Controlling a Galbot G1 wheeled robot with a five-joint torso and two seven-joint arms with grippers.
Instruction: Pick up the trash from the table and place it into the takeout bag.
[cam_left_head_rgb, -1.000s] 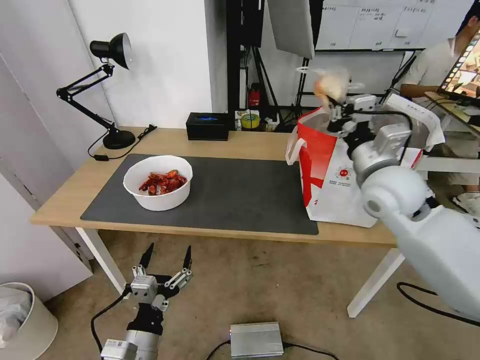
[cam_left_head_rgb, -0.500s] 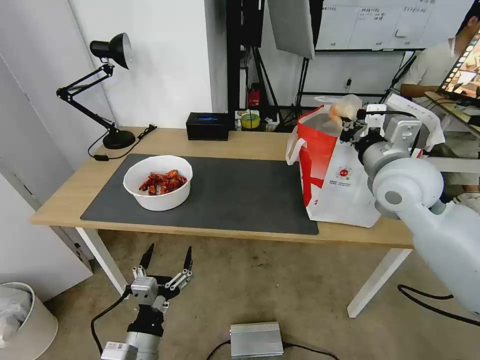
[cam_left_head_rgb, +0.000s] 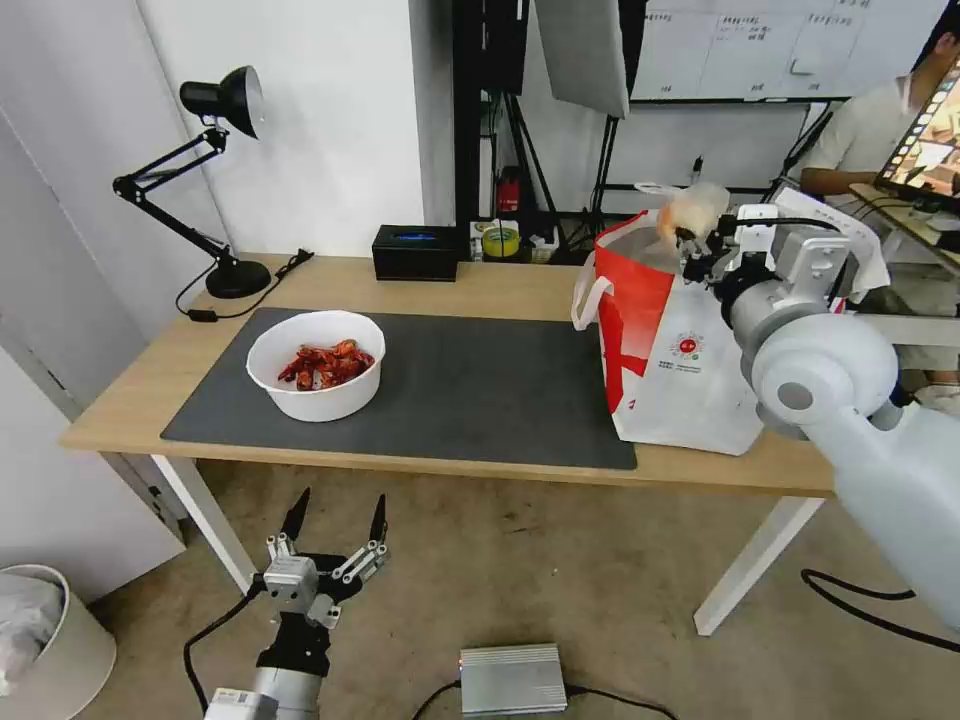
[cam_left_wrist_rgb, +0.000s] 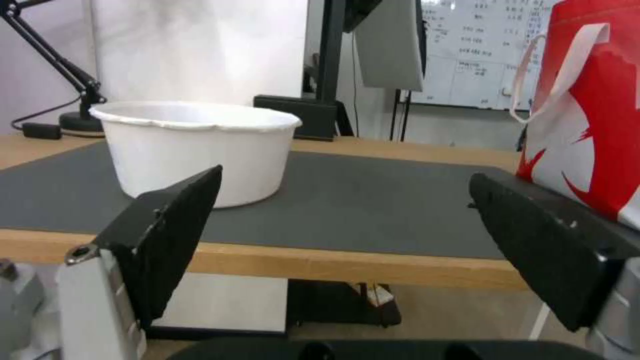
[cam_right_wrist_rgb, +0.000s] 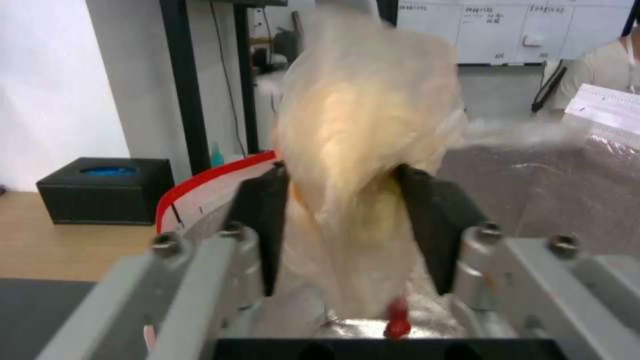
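A beige plastic-wrapped lump of trash (cam_left_head_rgb: 690, 211) (cam_right_wrist_rgb: 363, 135) is being let go by my right gripper (cam_left_head_rgb: 688, 243) (cam_right_wrist_rgb: 347, 195), just above the open top of the takeout bag (cam_left_head_rgb: 670, 340), a white bag with a red side panel and foil lining (cam_right_wrist_rgb: 533, 190). More trash, a white round bowl (cam_left_head_rgb: 315, 364) (cam_left_wrist_rgb: 200, 150) of red crayfish shells, stands on the dark grey mat (cam_left_head_rgb: 470, 385) of the light-wood table (cam_left_head_rgb: 480, 285). My left gripper (cam_left_head_rgb: 335, 520) (cam_left_wrist_rgb: 343, 210) hangs open below the table's front edge, nothing between its fingers.
A black desk lamp (cam_left_head_rgb: 205, 180) stands at the table's back left, a black box (cam_left_head_rgb: 415, 252) at the back middle. A white lined bin (cam_left_head_rgb: 45, 640) and a silver box (cam_left_head_rgb: 513, 680) sit on the floor. A person sits at the far right.
My right gripper carried the lump to the right and lower, from high over the bag's near rim to just above its opening. The left arm stayed put.
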